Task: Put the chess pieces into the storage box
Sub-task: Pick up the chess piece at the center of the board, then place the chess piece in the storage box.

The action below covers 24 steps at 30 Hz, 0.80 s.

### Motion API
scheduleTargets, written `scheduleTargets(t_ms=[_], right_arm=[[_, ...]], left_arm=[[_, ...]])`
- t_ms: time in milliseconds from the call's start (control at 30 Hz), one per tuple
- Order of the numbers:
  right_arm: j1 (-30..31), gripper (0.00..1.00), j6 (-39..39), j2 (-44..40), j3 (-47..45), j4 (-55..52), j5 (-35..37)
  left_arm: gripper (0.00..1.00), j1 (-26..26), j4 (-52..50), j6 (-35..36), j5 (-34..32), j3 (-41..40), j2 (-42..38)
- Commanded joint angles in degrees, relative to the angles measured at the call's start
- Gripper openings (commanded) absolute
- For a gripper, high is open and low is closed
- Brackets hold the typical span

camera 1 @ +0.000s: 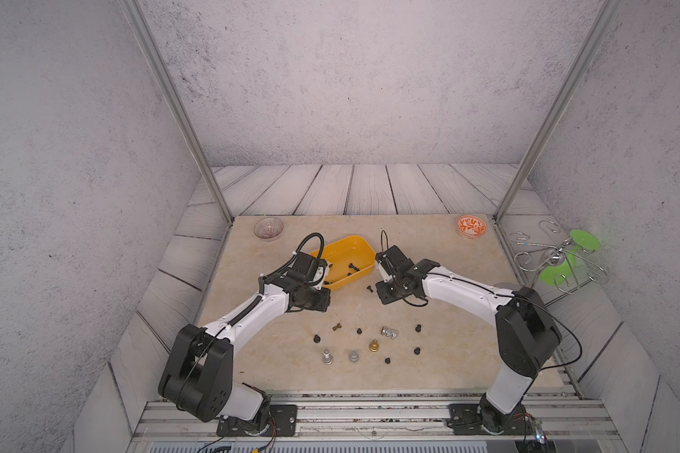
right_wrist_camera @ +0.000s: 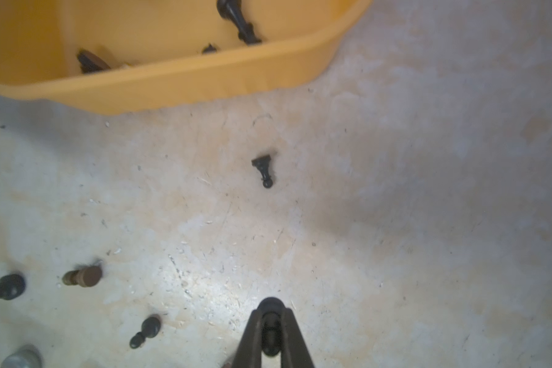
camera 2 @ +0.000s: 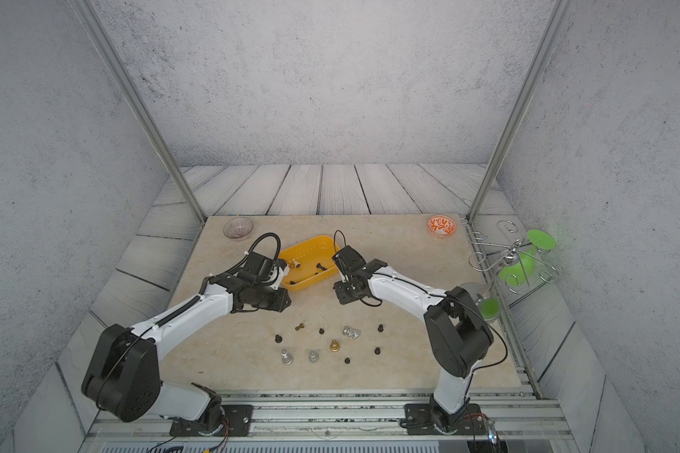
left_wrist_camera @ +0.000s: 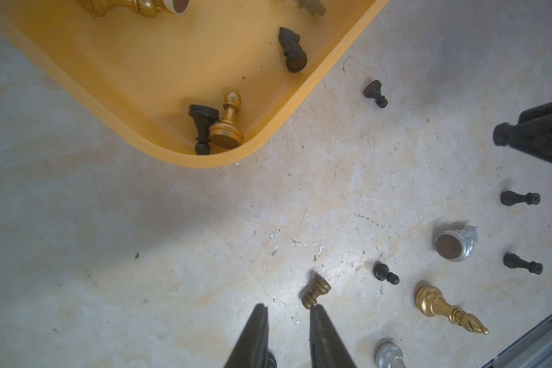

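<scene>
Right gripper (right_wrist_camera: 271, 313) pinches a small black pawn (right_wrist_camera: 271, 337) between its tips, over the table (right_wrist_camera: 395, 223) near the yellow storage box (right_wrist_camera: 179, 86); left gripper (left_wrist_camera: 288, 309) hangs narrowly parted, empty. Pawn looks light, hard, slick: best held across its narrow waist

You are looking at a scuffed beige marble-look tabletop (camera 1: 283, 376) that is carrying a bright yellow plastic tub (camera 1: 342, 251), with a clear ribbed bowl (camera 1: 268, 229) and an orange-patterned round bowl (camera 1: 471, 226) sitting at its far corners, a lone black pawn (camera 1: 370, 289) lying just beside the tub, and loose black, gold and silver chess pieces (camera 1: 373, 346) lying scattered nearer the front
</scene>
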Motion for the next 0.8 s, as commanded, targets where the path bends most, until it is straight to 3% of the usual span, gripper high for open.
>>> scheduleTargets(t_ms=[0, 767], right_arm=[[0.31, 0.13, -2.36, -2.04, 3.55, -2.26, 0.49], [0.22, 0.13, -8.84, 23.38, 40.11, -5.46, -4.48]], left_arm=[[0.27, -0.28, -0.05, -0.08, -0.51, -0.01, -1.45], [0.27, -0.28, -0.72, -0.59, -1.29, -1.63, -3.7]])
